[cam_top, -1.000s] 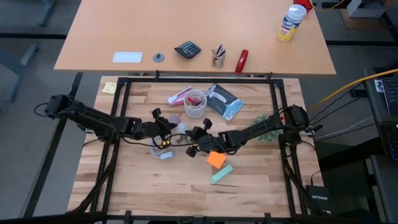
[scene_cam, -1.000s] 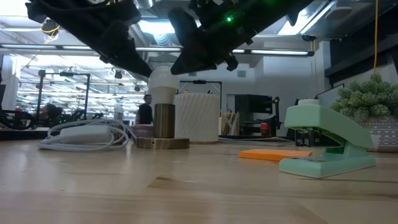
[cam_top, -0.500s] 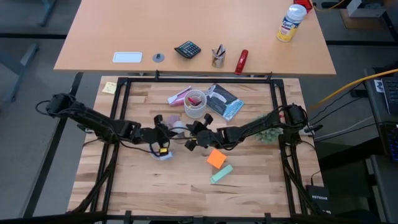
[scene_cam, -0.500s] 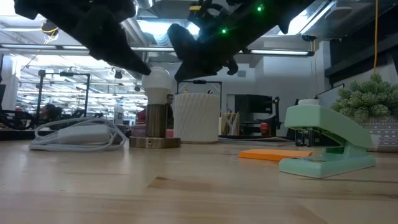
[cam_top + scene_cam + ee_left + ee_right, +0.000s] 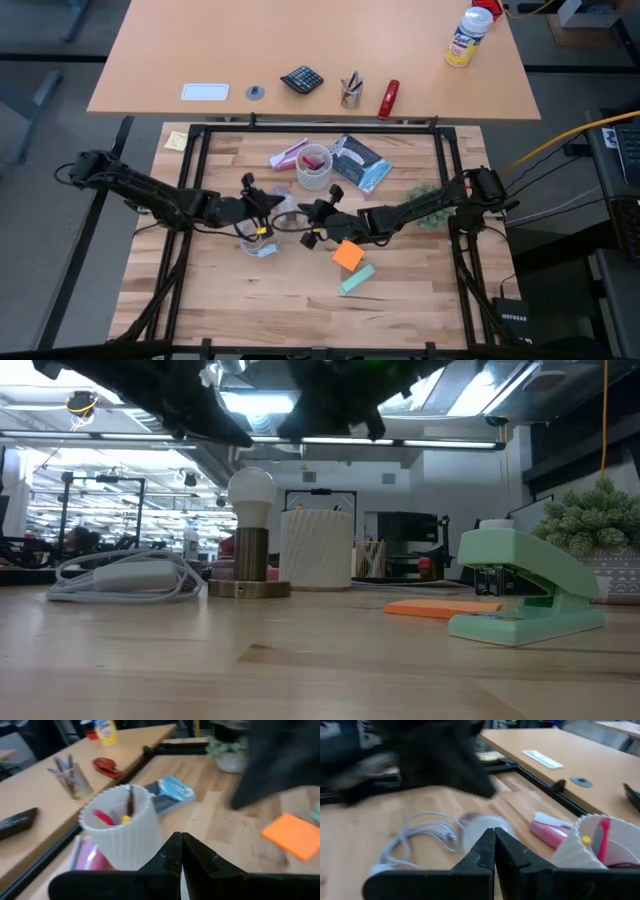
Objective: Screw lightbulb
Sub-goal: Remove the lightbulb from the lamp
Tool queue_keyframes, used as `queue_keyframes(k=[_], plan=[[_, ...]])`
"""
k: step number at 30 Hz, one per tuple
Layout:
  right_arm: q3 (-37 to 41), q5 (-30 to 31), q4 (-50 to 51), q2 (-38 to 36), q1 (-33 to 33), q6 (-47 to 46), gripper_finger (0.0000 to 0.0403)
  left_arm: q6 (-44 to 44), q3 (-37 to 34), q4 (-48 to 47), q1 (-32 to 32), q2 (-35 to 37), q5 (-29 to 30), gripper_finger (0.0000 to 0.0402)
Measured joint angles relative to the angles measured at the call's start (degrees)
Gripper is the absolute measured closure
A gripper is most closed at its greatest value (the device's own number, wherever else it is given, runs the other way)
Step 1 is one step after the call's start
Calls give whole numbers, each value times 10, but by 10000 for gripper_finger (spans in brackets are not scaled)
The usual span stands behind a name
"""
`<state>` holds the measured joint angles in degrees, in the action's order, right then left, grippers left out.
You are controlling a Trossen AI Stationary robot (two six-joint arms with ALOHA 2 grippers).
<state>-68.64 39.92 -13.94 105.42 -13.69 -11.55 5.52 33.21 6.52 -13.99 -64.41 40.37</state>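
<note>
Now both my hands have lifted off the small white rounded lightbulb (image 5: 251, 489), which stands alone in its brass socket (image 5: 249, 555) on the worktop (image 5: 320, 660), left hand (image 5: 180, 851) and right hand (image 5: 494, 845) both pressed together, so I judge the screwing finished.

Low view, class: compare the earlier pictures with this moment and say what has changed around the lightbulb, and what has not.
Both grippers have lifted clear: the left gripper and right gripper now sit above the lightbulb, which stands free in its brass socket. The white cup and green stapler stayed put; the cord shifted a little left.
</note>
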Motion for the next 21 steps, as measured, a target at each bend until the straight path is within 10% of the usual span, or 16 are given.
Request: queue_keyframes(k=[21], plan=[[0,1,-47,68,13,-21,396,13,0,-86,72,9,-91,400]])
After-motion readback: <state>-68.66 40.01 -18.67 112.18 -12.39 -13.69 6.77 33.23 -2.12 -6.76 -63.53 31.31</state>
